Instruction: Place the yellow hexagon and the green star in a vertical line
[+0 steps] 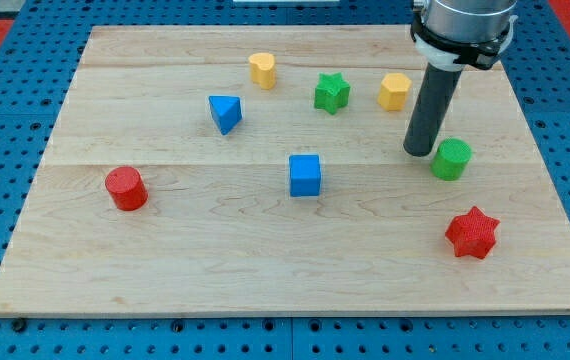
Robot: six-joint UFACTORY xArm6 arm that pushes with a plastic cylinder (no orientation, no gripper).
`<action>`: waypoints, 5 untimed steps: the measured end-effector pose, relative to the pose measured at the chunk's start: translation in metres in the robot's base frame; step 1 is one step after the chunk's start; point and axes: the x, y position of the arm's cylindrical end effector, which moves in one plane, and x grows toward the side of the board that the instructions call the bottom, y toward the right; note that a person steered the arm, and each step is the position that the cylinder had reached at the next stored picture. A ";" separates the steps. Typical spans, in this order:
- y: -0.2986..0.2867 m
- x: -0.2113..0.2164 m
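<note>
My tip point(420, 152) rests on the board point(165, 270) just beside the green cylinder point(452, 159), on its left; it holds nothing (a bare rod, nothing to open or shut). Yellow hexagon point(395, 91) sits above my tip, near the view's top; green star point(332, 92) lies left of it, roughly level. Both look small, rigid and light, likely to slide easily but turn if struck off-centre. I judge a flat face of the hexagon the best contact.

Arm cut off at the top

Above my tip point(420, 152), the rod's mount runs out of the view's top; the rod is just left of the green cylinder.
</note>
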 end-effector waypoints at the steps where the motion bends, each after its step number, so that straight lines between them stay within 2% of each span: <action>1: -0.057 -0.045; 2: -0.080 -0.070; 3: -0.047 -0.098; 4: 0.006 -0.082; 5: 0.005 -0.122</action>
